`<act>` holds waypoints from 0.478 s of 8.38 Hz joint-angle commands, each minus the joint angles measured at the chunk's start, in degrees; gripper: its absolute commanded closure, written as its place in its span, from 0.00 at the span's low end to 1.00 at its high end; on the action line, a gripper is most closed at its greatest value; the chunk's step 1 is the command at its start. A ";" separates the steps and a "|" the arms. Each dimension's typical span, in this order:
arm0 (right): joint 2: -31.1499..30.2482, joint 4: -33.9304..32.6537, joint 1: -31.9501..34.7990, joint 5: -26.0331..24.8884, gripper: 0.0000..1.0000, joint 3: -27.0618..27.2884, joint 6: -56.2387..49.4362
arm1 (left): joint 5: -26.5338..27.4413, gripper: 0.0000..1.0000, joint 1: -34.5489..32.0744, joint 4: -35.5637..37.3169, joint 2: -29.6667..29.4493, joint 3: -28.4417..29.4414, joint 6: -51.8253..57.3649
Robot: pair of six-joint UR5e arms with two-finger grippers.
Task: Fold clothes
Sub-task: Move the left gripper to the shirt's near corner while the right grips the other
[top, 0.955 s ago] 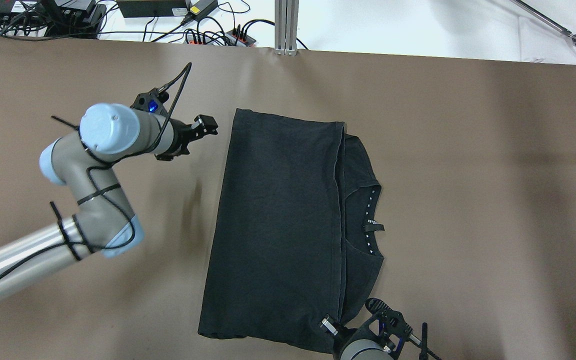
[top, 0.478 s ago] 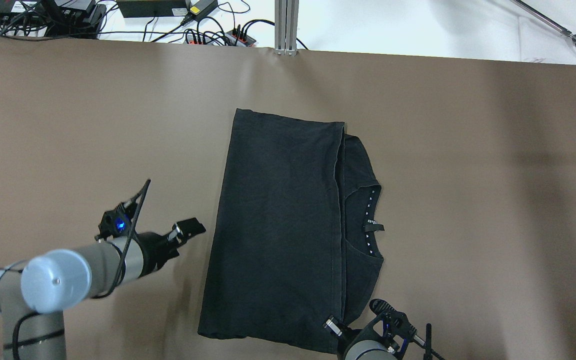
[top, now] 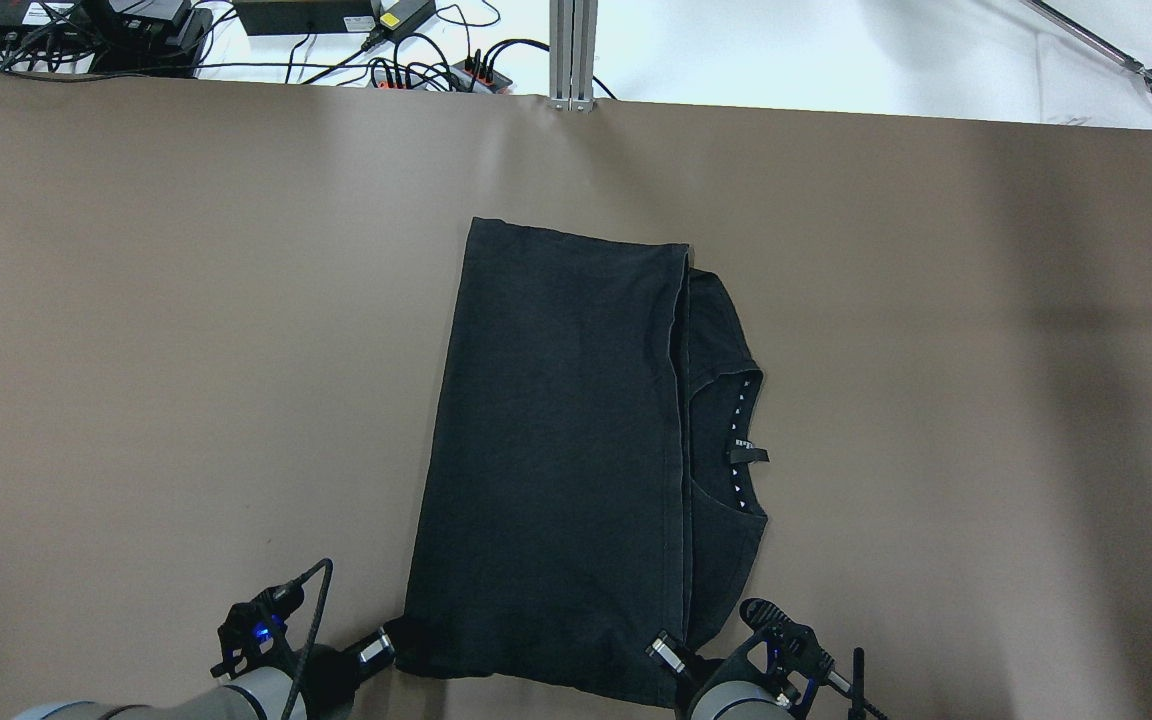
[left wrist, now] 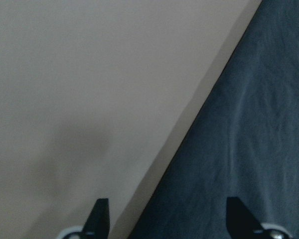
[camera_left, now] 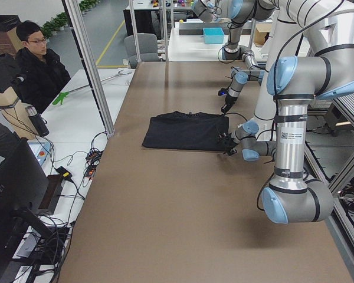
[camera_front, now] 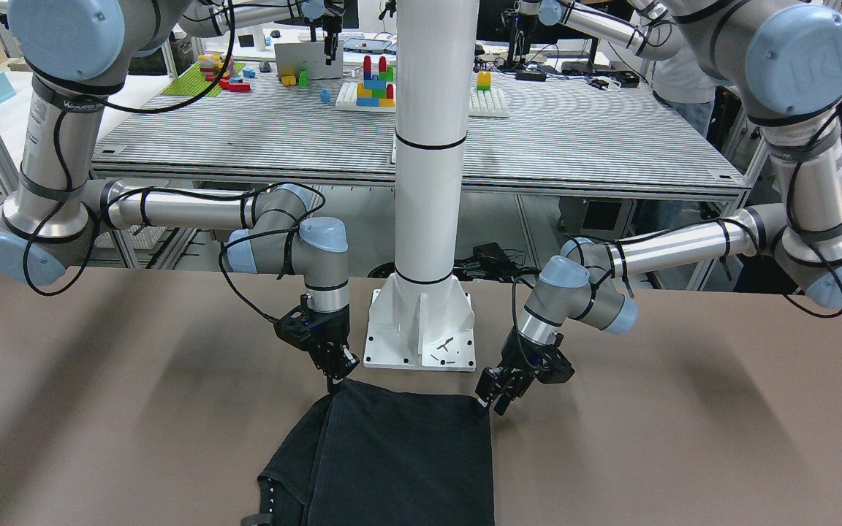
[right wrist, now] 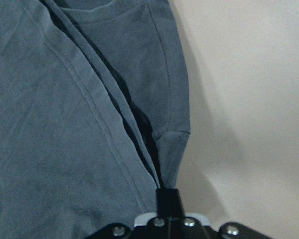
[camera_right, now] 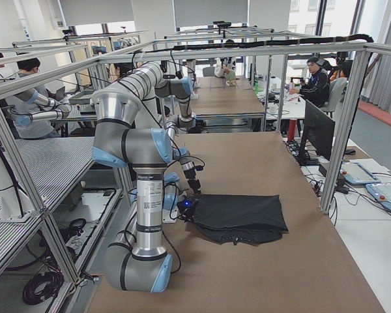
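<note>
The clothes [top: 556, 450] are one black T-shirt folded crosswise, flat on the brown table [top: 136, 300], with the collar and its row of pale dots on the right side. My left gripper [top: 391, 640] is low at the shirt's near-left corner. In the left wrist view it [left wrist: 169, 219] is open, and its two fingertips [left wrist: 102, 214] straddle the shirt's edge [left wrist: 249, 124]. My right gripper [top: 664, 652] sits at the near-right corner. In the right wrist view its fingers [right wrist: 167, 201] are together, shut on the folded layers [right wrist: 65, 124] that run into them.
The white pole's base plate [camera_front: 421, 340] stands just behind the shirt's near edge [camera_front: 399, 453], between the two grippers. Cables and power strips [top: 416, 70] lie beyond the far table edge. A seated person [camera_left: 38, 65] is beside the table's far side.
My left arm has swung back from beside the shirt's far-left corner down along its left edge to the near-left corner. The right gripper and the shirt have stayed put.
</note>
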 commanded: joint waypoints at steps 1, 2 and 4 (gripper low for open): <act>-0.15 0.00 0.04 -0.10 1.00 -0.04 0.14 | 3.82 0.52 4.50 0.00 0.20 0.27 -1.77; -0.24 0.00 0.13 -0.18 1.00 -0.04 0.14 | 3.82 0.66 4.41 0.00 0.20 0.18 -1.77; -0.41 0.00 0.13 -0.27 1.00 -0.04 0.14 | 3.65 1.00 3.54 -0.09 0.02 0.00 -1.77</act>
